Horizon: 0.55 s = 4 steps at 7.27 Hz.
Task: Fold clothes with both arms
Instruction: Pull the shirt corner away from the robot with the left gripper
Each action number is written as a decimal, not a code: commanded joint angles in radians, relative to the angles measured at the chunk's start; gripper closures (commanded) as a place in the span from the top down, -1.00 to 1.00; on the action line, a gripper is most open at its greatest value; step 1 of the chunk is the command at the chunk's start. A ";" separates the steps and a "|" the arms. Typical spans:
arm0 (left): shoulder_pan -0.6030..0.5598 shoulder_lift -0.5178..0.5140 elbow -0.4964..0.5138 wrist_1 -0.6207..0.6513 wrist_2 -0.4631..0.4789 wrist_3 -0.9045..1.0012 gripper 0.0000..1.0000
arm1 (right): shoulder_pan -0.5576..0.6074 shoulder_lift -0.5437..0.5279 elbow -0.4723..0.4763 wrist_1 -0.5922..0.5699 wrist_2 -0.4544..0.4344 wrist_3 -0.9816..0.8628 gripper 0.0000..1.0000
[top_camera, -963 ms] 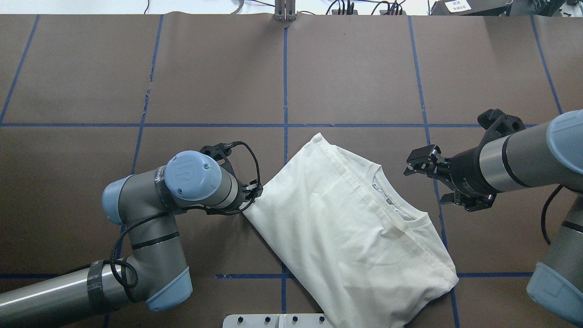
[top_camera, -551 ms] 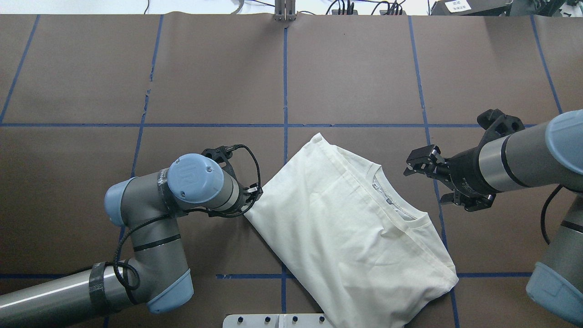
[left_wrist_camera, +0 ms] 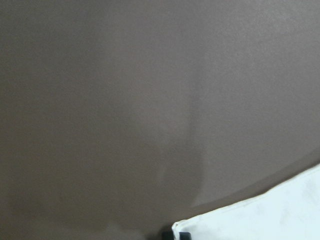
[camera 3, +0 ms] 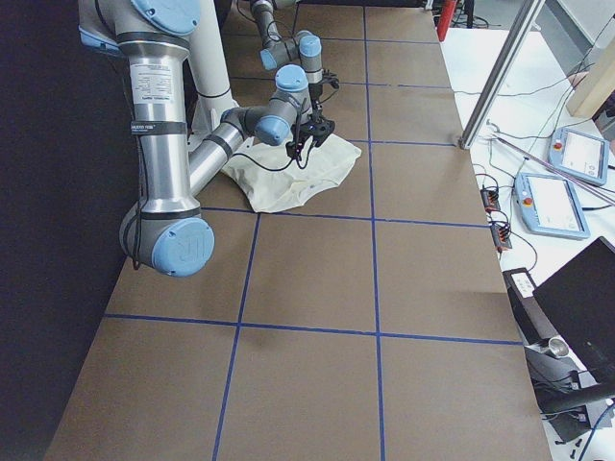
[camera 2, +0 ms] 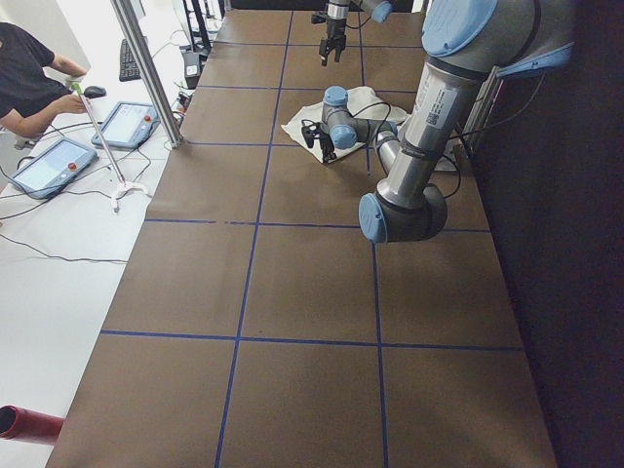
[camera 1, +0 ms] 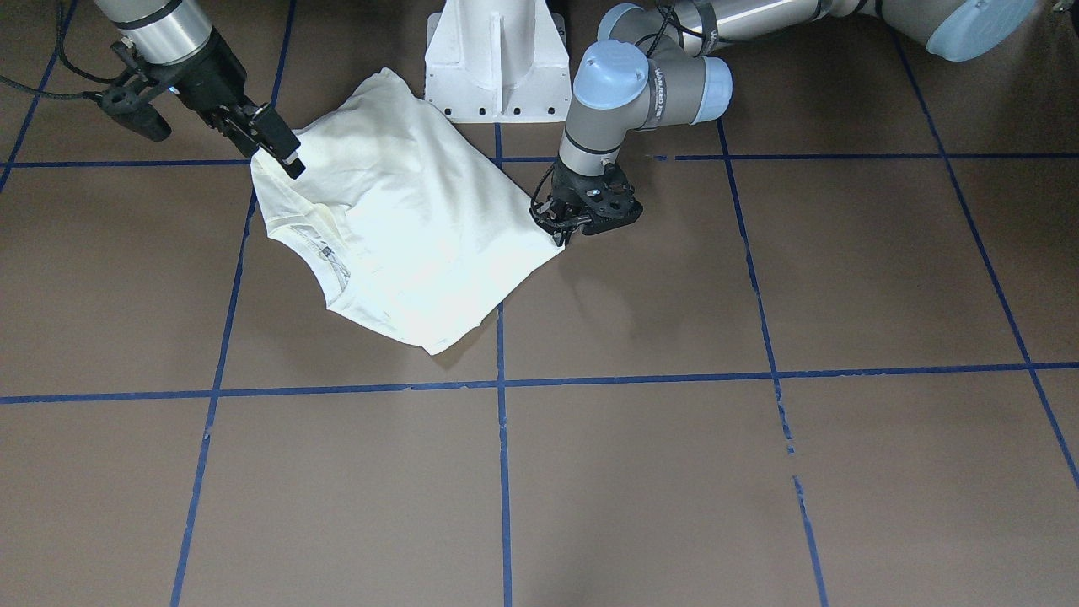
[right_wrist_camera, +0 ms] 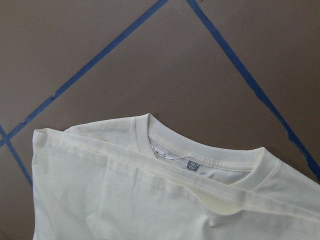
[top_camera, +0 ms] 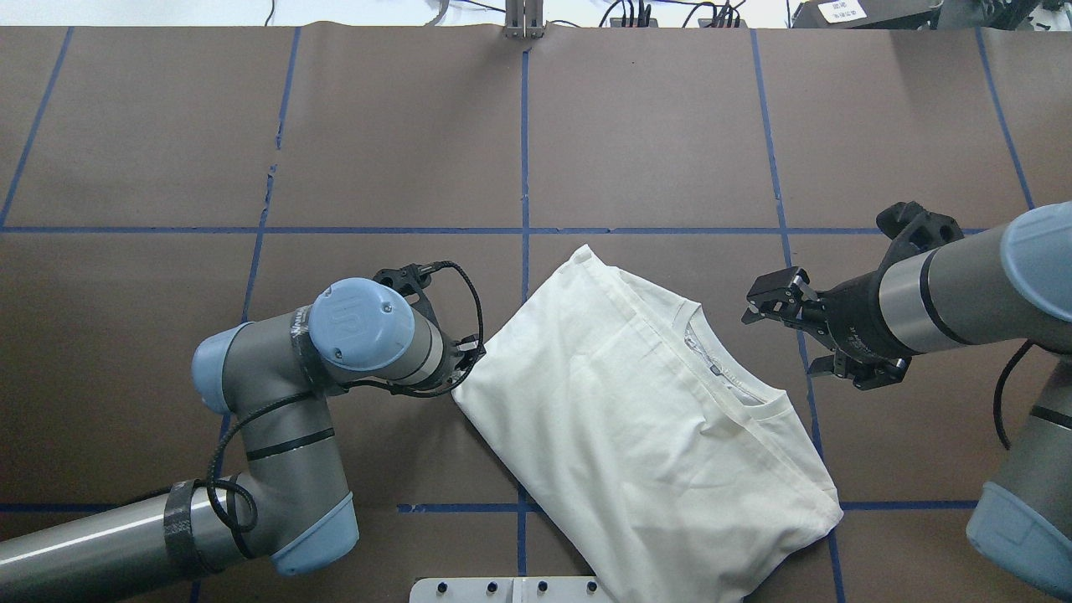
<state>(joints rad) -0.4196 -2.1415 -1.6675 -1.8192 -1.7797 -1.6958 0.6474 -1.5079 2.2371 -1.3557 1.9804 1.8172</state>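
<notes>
The cream T-shirt (top_camera: 636,419) lies folded and slanted on the brown table, collar (top_camera: 720,368) towards the right arm; its print is hidden. It also shows in the front view (camera 1: 405,219) and the right wrist view (right_wrist_camera: 125,200). My left gripper (top_camera: 469,356) is low at the shirt's left corner and looks shut on it (camera 1: 556,229); the left wrist view shows that corner (left_wrist_camera: 270,215) at a fingertip. My right gripper (top_camera: 779,342) is open and empty, held high above the table without touching the collar.
The white pedestal base (camera 1: 493,59) stands right behind the shirt at the robot's edge. Blue tape lines (top_camera: 524,151) cross the table. In the left side view an operator (camera 2: 29,78) and tablets (camera 2: 127,122) are beyond the table's far edge.
The left arm's elbow and wrist have shifted slightly while its gripper stays at the shirt's corner. The right gripper and the shirt have hardly moved.
</notes>
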 commanded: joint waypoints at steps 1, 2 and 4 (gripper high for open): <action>-0.100 -0.017 0.006 0.001 0.003 0.113 -1.00 | 0.000 0.000 -0.001 0.000 -0.003 -0.001 1.00; -0.187 -0.031 0.032 -0.015 0.002 0.167 -1.00 | -0.003 0.003 -0.010 0.000 -0.011 0.001 1.00; -0.286 -0.223 0.340 -0.158 -0.001 0.212 -1.00 | -0.005 0.070 -0.074 0.000 -0.011 -0.001 1.00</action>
<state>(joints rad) -0.6452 -2.2539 -1.5098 -1.8833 -1.7797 -1.5083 0.6437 -1.4737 2.1973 -1.3560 1.9707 1.8166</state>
